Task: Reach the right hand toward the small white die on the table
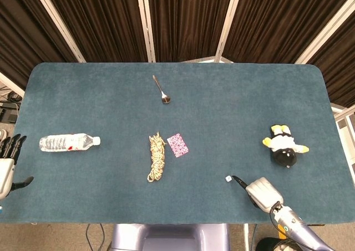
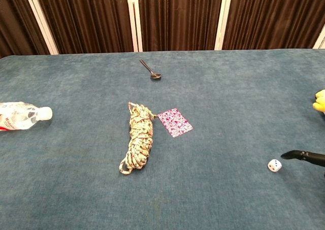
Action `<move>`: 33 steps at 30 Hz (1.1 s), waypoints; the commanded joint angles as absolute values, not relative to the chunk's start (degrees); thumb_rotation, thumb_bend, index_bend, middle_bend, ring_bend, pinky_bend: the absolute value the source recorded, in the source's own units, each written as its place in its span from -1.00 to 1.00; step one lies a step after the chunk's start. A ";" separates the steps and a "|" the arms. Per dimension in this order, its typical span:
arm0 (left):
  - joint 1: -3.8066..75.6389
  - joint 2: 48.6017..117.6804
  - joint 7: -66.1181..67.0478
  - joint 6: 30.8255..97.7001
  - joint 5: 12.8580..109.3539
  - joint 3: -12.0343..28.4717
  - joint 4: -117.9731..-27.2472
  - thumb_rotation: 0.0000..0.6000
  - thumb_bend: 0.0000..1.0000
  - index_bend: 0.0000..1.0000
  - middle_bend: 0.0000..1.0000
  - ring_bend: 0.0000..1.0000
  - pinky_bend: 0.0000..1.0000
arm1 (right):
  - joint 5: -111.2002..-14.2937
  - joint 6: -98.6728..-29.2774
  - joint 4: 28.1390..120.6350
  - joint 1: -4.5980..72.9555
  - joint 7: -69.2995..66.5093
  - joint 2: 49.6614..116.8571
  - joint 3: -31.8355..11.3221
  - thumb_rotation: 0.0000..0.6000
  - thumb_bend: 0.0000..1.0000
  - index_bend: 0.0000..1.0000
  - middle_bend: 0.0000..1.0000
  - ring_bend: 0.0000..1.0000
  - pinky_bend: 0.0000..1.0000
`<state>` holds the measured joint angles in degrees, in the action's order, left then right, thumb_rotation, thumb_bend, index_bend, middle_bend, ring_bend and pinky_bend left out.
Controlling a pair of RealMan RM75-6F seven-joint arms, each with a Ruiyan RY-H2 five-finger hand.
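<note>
Head view shows whole right hand (image 1: 260, 190), one finger out just beside die (image 1: 228, 178), holding nothing; chest view only fingertip (image 2: 292, 154). Blue desk (image 1: 233, 112), dark curtains (image 1: 183, 18).

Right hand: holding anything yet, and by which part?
Nothing held. The right hand has a fingertip just short of the white die; the left hand is empty too.

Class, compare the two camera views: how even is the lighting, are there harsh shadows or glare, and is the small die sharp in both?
Head view: even, soft light on the table, no glare, only faint shadows; the die is tiny, its pips unreadable. Chest view: equally flat lighting; the die is crisp with visible pips, and only a dark fingertip of the right robot hand enters at the frame edge.
</note>
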<state>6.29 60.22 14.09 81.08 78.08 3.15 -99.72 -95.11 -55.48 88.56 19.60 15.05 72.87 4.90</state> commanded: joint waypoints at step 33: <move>6.59 60.10 13.69 80.32 77.60 2.92 -99.59 1.00 -1.00 -1.00 -1.00 -1.00 -1.00 | -88.52 -53.36 87.86 20.81 19.58 74.52 5.18 1.00 0.65 -1.00 0.49 0.54 1.00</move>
<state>6.58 60.10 13.69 80.34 77.61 2.92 -99.59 -88.67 -53.27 87.95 20.82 19.66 74.55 5.28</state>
